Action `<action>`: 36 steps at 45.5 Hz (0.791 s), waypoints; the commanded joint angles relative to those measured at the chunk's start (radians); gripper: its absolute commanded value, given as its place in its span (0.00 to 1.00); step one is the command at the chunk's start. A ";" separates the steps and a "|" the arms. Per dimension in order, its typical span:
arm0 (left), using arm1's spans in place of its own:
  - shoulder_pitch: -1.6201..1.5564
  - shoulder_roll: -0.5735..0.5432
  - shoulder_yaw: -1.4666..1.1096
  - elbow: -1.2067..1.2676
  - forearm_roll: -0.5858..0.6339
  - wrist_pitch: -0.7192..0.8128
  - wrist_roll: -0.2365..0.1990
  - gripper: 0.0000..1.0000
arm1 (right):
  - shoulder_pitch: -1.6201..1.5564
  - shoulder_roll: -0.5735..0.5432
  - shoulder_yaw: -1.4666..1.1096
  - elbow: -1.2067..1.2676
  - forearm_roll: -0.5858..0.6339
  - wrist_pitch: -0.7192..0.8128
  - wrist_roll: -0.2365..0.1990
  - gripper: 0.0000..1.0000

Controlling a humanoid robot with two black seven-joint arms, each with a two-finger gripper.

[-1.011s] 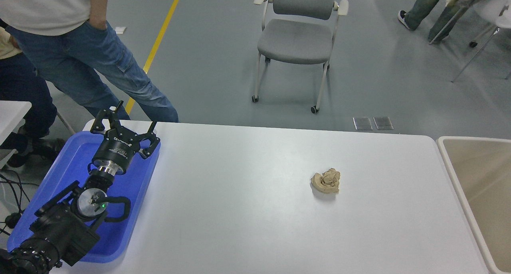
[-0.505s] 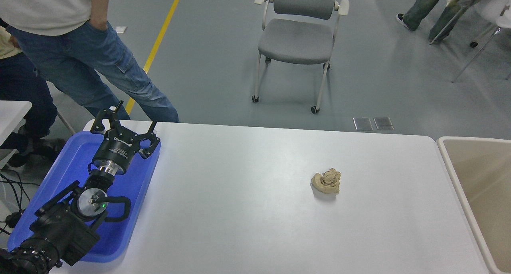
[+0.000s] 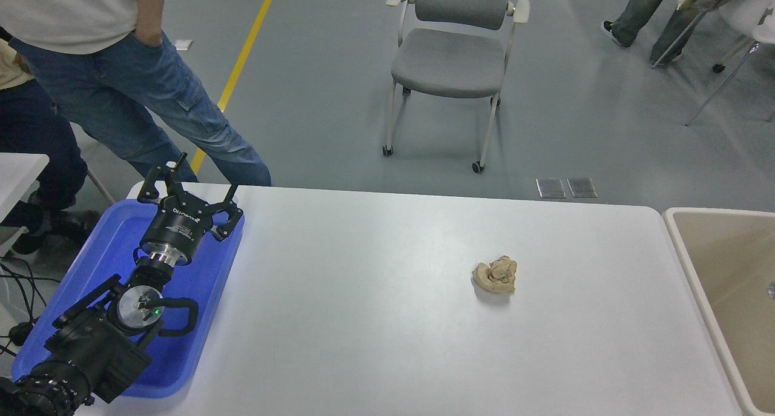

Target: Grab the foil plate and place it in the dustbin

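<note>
The foil plate is not clearly in view. A tiny shiny grey sliver shows at the picture's right edge inside the dustbin, and I cannot tell what it is. The dustbin is a beige bin with a rounded rim beside the table's right end, cut off by the picture edge. My left gripper is parked at the lower left over a blue tray, open and empty. My right arm is out of view.
A crumpled tan paper wad lies on the white table, right of centre. The flat blue tray sits at the table's left end. A person in jeans stands at the far left. A grey chair stands beyond.
A small grey sliver has appeared at the right edge inside the dustbin. The left arm and the paper wad have not moved.
</note>
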 commanded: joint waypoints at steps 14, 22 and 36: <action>0.000 0.000 0.000 0.000 0.000 0.000 0.000 1.00 | -0.160 0.177 0.172 -0.237 0.052 -0.131 -0.026 0.00; 0.000 0.000 0.000 0.000 0.000 0.000 0.000 1.00 | -0.163 0.200 0.163 -0.239 0.043 -0.133 -0.030 0.00; 0.002 0.000 0.000 0.000 0.000 0.000 0.000 1.00 | -0.174 0.194 0.155 -0.240 0.034 -0.137 -0.032 0.62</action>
